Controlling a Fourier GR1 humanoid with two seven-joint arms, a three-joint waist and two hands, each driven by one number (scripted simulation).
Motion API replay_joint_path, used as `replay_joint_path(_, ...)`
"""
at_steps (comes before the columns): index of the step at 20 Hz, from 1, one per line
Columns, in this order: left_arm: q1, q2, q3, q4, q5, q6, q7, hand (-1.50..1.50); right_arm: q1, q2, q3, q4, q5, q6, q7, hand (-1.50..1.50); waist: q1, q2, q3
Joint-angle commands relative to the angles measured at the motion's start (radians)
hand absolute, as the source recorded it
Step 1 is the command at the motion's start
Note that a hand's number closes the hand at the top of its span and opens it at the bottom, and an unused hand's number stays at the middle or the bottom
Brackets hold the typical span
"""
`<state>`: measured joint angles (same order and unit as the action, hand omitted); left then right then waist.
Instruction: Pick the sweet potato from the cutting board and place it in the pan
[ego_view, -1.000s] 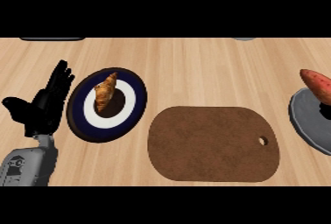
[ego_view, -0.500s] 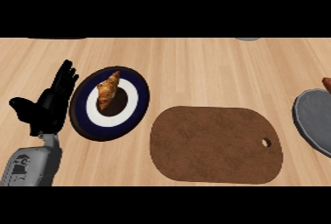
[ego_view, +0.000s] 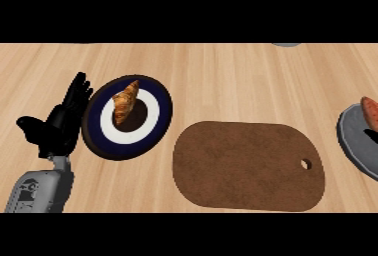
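1. Left hand (ego_view: 59, 125), at 9 o'clock of the view: fingers straight and pointing up, thumb out to the side, holding nothing, resting on its grey forearm just beside the plate's left rim. Risk: small, though any sideways drift could nudge that rim, since the fingertips look close to touching it.

2. Plate (ego_view: 127, 117), dark blue with a white ring, at 10 o'clock of the cutting board. A croissant (ego_view: 125, 101) lies on it, tilted, tip toward 1 o'clock. Not part of the task (a decoy, in effect); the danger is only that it gets mistaken for the target.

3. Cutting board (ego_view: 247, 166), brown with rounded corners and a hanging hole at its 3 o'clock end, lying at 6 o'clock of centre. Nothing rests on it.

4. Pan (ego_view: 353, 145), grey, cut off by the view's edge at 3 o'clock, just beside the board's right end. Risk: with so little of it showing, its depth and handle position cannot be judged, so a placement near the rim could let the load roll out.

5. Sweet potato (ego_view: 369, 111), reddish-orange, only an end visible over the pan's upper part at 3 o'clock. Whether it lies settled inside or hangs above cannot be told, and that uncertainty is the main hazard.

6. Right hand: only a black fingertip in view, by the sweet potato, so its grasp cannot be stated.
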<state>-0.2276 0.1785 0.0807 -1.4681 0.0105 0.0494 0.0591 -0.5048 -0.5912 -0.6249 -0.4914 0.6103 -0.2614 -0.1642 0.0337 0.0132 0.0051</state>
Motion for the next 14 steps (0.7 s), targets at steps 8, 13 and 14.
replay_joint_path(8, 0.03, 0.024, 0.03, 0.018, 0.006, -0.022, -0.043, 0.0, -0.04, -0.014, -0.147, 0.12, -0.176, -0.039, -0.332, -1.5, -0.017, -0.007, -0.002)
replay_joint_path(13, 0.013, 0.012, 0.027, 0.003, -0.004, 0.004, 0.002, 0.0, 0.079, -0.007, -0.24, 0.043, -0.336, 0.127, -0.424, -1.5, -0.047, -0.017, -0.005)
replay_joint_path(14, 0.023, -0.007, 0.016, -0.005, -0.018, 0.026, 0.009, 0.0, 0.087, 0.008, -0.233, 0.019, -0.351, 0.156, -0.382, -1.5, -0.047, -0.018, -0.006)
